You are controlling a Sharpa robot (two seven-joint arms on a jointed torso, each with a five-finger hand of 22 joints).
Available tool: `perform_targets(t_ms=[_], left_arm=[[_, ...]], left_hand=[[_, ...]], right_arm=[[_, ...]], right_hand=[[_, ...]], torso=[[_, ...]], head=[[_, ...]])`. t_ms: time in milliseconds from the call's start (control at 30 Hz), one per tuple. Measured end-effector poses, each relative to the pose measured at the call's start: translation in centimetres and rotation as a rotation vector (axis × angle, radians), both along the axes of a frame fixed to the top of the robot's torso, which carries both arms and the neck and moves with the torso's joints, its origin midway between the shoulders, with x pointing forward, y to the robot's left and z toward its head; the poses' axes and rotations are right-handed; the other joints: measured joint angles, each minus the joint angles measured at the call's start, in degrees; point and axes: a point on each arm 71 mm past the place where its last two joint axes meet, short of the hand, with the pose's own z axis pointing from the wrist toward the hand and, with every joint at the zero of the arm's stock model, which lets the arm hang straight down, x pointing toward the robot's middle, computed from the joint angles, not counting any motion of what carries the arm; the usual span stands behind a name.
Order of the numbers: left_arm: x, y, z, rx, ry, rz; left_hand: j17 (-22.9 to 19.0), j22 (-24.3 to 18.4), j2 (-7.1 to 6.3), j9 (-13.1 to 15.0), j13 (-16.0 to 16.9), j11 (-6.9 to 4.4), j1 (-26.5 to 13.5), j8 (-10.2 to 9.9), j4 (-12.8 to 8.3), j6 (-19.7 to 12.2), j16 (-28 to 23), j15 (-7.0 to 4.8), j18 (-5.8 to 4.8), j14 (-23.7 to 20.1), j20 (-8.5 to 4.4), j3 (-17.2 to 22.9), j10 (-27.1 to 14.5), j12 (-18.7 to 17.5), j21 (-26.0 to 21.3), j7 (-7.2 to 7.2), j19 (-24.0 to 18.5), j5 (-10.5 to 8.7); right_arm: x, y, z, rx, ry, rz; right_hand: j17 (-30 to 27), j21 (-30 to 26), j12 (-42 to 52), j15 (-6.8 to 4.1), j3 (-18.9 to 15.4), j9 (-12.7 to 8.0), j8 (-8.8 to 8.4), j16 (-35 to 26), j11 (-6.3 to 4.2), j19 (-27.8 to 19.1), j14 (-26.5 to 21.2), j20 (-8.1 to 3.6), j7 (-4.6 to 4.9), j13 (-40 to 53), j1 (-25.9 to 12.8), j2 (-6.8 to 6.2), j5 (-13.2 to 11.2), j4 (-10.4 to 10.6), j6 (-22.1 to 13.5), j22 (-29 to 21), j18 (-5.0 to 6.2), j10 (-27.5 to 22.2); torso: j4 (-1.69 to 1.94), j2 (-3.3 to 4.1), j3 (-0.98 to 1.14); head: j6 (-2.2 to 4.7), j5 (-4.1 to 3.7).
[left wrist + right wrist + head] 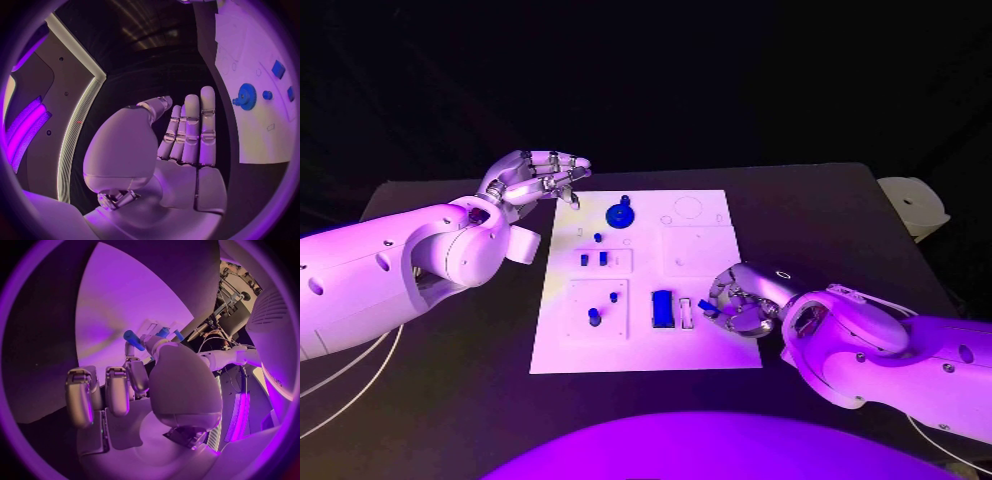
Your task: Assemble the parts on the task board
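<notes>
Right hand (744, 298) sits low over the right edge of the task board (646, 355), its fingers curled in around a small blue peg (133, 339). In the right wrist view the peg is pinched between the thumb and a fingertip, one end standing clear of the grip; the other fingers hang loosely beside it and hold nothing. Just left of this hand on the board lies a blue rectangular block (662, 308), its long axis running from the board's near edge towards its far edge, with a pale slot (687, 312) beside it, between block and hand. I judge that slot, or a hole close to it, to be where the peg goes, so the target lies a short way to the hand's left and below it. Whether the peg's axis lines up with any hole cannot be told.

Left hand (535, 180) hovers off the board's far left corner, fingers straight and together, holding nothing. A blue gear (620, 214) lies on the board near that corner, close to this hand. The right hand is plainly the nearer one to the block and slot.
</notes>
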Motion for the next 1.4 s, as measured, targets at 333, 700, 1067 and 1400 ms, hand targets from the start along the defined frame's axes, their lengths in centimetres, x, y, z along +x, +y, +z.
perform_targets(t_ms=[333,700,1067,1400], left_arm=[[0.0,-0.1,0.0,-0.001,0.000,-0.002],[0.0,-0.1,0.0,-0.001,0.000,-0.003],[0.0,-0.1,0.0,-0.001,0.001,-0.003],[-0.1,-0.1,0.0,-0.001,0.001,-0.004]], left_hand=[[0.00,0.00,0.00,0.00,0.00,0.00,0.00,0.00,0.00,0.00,0.00,0.00,0.00,0.00,0.00,0.00,0.00,0.00,0.00,0.00,0.00,0.00],[0.00,0.00,0.00,-0.01,0.01,0.00,0.00,0.00,0.00,0.00,0.00,0.00,0.00,0.00,0.00,0.00,0.00,0.00,0.00,0.00,0.00,0.00],[0.01,0.00,0.00,-0.01,0.01,0.00,0.00,0.00,0.00,0.00,0.00,0.00,0.00,0.00,0.00,0.00,0.00,0.00,0.00,0.00,0.00,0.00],[-0.05,0.00,0.00,0.05,-0.06,-0.21,0.00,0.22,-0.16,0.00,0.00,0.21,0.00,-0.21,0.00,0.15,-0.21,0.00,0.00,0.00,0.00,0.00]], right_arm=[[0.6,1.4,-0.7,0.058,0.066,-0.025],[1.0,1.9,-1.2,0.073,0.110,-0.038],[1.2,2.1,-1.6,0.056,0.133,-0.032],[1.4,2.4,-1.7,0.043,0.137,-0.026]], right_hand=[[-0.01,-0.01,0.28,0.00,4.19,0.01,0.32,0.00,0.00,0.00,0.00,0.00,0.01,-0.01,-4.41,-0.53,0.22,-3.89,0.01,-0.01,0.00,0.00],[-0.01,0.37,1.45,-0.11,1.97,1.98,1.20,0.22,-0.32,0.00,-0.13,0.00,-1.02,-0.01,-9.31,0.21,-1.75,-1.30,1.50,-0.01,0.00,0.72],[-0.02,0.38,2.17,-0.41,1.17,2.00,1.65,0.22,-0.32,0.22,-0.01,-0.22,-1.32,-0.02,-10.39,0.62,-3.17,-0.37,2.19,-0.02,0.00,1.12],[-0.02,0.37,2.17,-0.41,0.92,2.16,1.82,0.22,-0.32,0.22,-0.01,-0.21,-1.22,-0.02,-10.80,0.80,-3.88,-0.11,2.49,0.03,0.00,1.12]], torso=[[0.00,0.07,0.07],[-0.08,0.00,0.07],[-0.08,0.00,0.03],[-0.06,0.00,0.01]], head=[[0.00,0.10],[0.00,0.26],[0.00,0.26],[0.00,0.20]])
